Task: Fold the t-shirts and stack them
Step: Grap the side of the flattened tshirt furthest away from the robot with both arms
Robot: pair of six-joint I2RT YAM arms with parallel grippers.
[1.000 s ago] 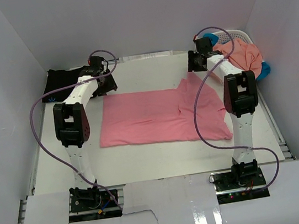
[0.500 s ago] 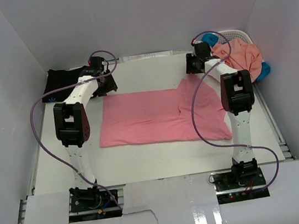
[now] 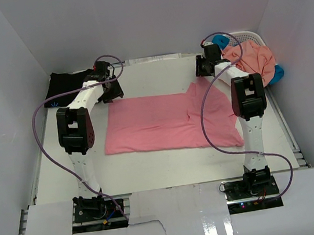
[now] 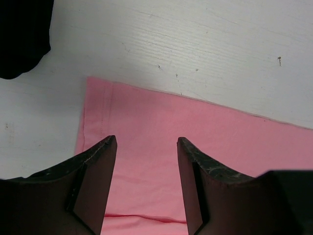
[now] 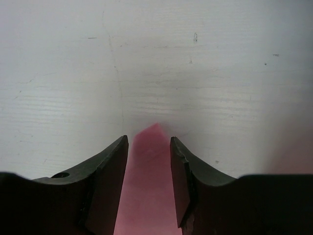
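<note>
The right hand (image 3: 203, 68) has shifted slightly left, above the far right corner of the rose-pink cloth t-shirt (image 3: 163, 122), while the left hand (image 3: 112, 90) has edged slightly right, towards its far left corner.

The top external camera looks down from high behind the near edge over the whole table (image 3: 153, 170). Both wrist cameras face downward, close up, sharing the rose-pink t-shirt (image 3: 158, 123) with it.

No legible text, labels or numbers anywhere
</note>
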